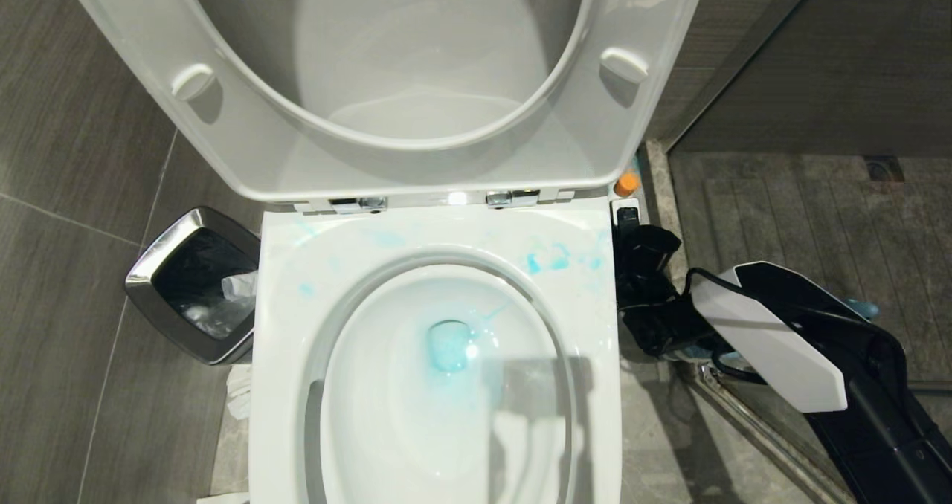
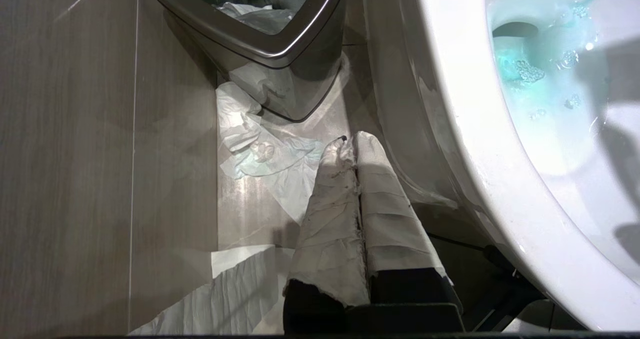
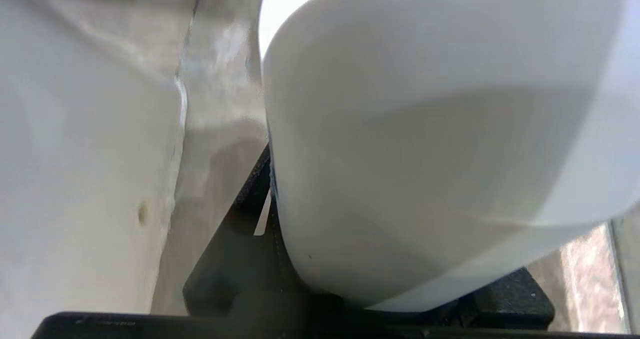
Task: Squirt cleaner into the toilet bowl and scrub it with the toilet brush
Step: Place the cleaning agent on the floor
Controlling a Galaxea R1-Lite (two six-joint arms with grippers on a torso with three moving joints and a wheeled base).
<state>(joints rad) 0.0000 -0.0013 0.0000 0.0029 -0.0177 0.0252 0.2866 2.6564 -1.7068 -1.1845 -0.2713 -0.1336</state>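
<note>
Already we see blue cleaner pooled in the water of the toilet bowl (image 1: 435,482) and smeared on the back of its rim, so we judge the squirting done and the step in hand to be putting the bottle away. Our right gripper (image 1: 628,210) hangs low beside the bowl's right flank, near the shower threshold, and in the right wrist view its jaws are clamped on the white body of the cleaner (image 3: 430,144), which fills most of that view; in the head view only the orange cap (image 1: 627,183) peeps out beyond the gripper, close to the raised seat's corner. We cannot tell from these views whether the bottle's base touches the floor. Our left gripper (image 2: 354,144) is parked down at the bowl's left side with its taped fingers pressed together on nothing, above crumpled paper (image 2: 260,149) on the floor tiles, just beside the steel bin (image 1: 195,285). The toilet brush we cannot make out with certainty. Next, as we judge it, the right arm must set the bottle upright on the floor, let go, back away without knocking it over, then find the brush's shaft for scrubbing.
</note>
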